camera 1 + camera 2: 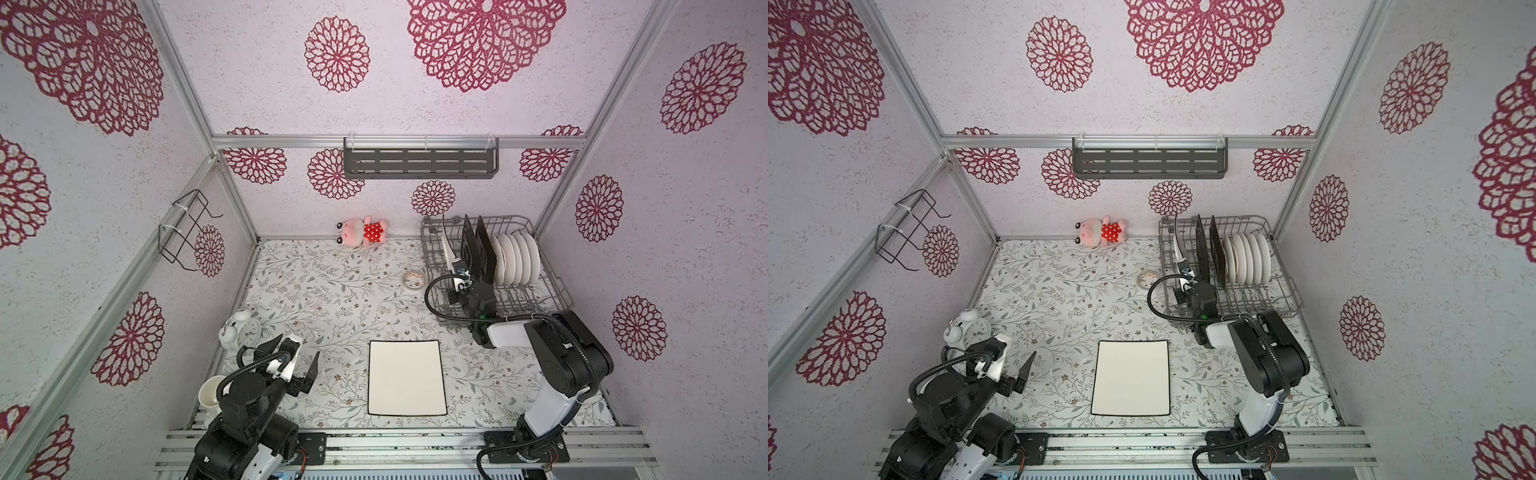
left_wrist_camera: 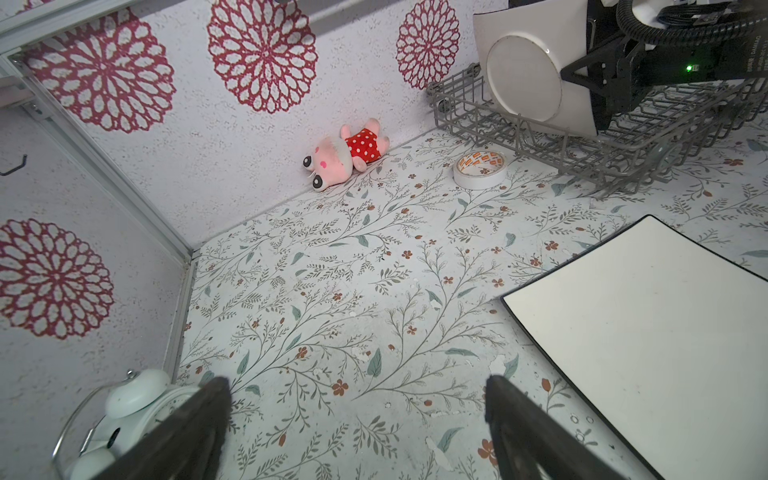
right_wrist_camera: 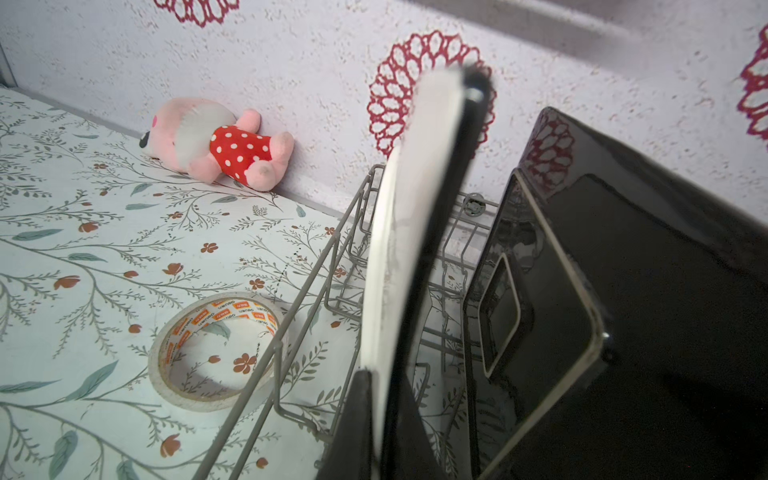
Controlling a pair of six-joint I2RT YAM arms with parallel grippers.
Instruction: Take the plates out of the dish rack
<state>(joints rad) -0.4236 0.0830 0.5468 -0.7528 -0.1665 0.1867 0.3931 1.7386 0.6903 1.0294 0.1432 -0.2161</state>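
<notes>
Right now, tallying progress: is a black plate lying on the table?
No, the black plates stand upright in the dish rack.

The grey wire rack stands in the counter's far right corner. Upright inside are a white plate pinched by my right pincer, two black squares and a row of round white plates. Another white square lies flat by the front edge.

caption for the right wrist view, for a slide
Right gripper shut on a white square plate in the dish rack
</notes>
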